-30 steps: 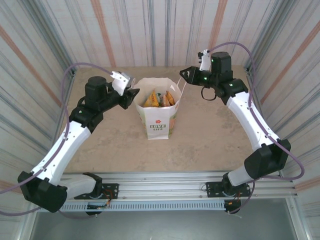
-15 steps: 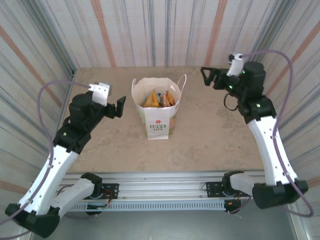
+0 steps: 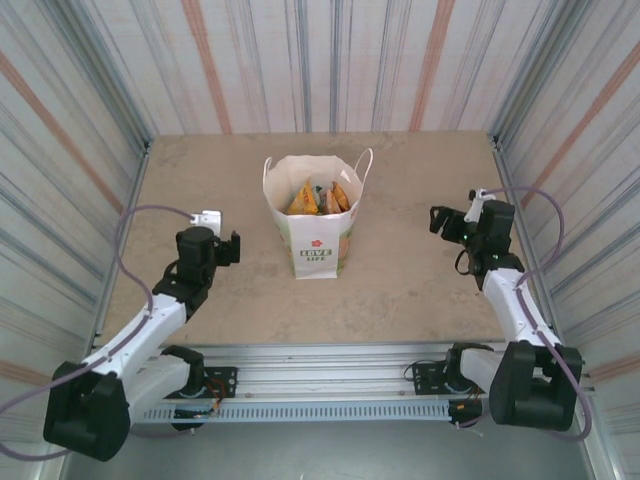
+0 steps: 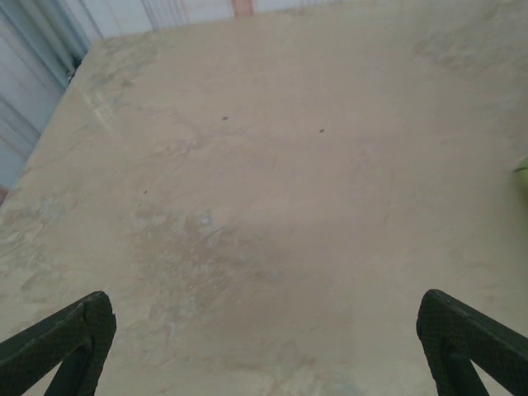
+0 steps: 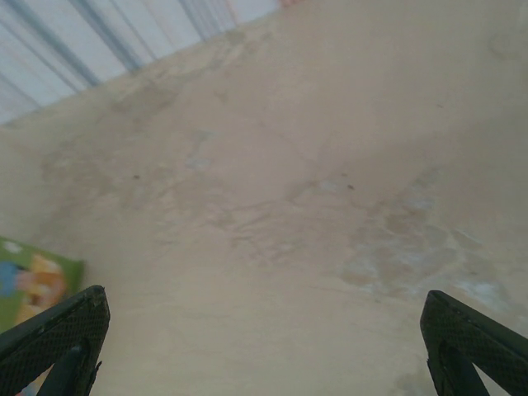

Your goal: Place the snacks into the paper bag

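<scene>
The white paper bag [image 3: 316, 232] stands upright in the middle of the table, its red emblem and green print facing the near edge. Several snacks [image 3: 318, 197], orange and yellow packets among them, stand inside its open mouth. My left gripper [image 3: 232, 248] hangs low, left of the bag and well apart from it, open and empty [image 4: 264, 301]. To the right of the bag my right gripper [image 3: 440, 220] is likewise apart, open and empty [image 5: 264, 299]. A green printed corner of the bag [image 5: 33, 285] shows at the left of the right wrist view.
The beige table [image 3: 420, 280] is enclosed by striped corrugated walls [image 3: 80, 150] on three sides. A metal rail [image 3: 330, 385] carrying both arm bases runs along the near edge. Bare tabletop lies under both grippers.
Both arms have drawn back from the bag's rim and folded down toward the near edge. The left went outward left, the right outward right. The bag and its snacks stayed put.
</scene>
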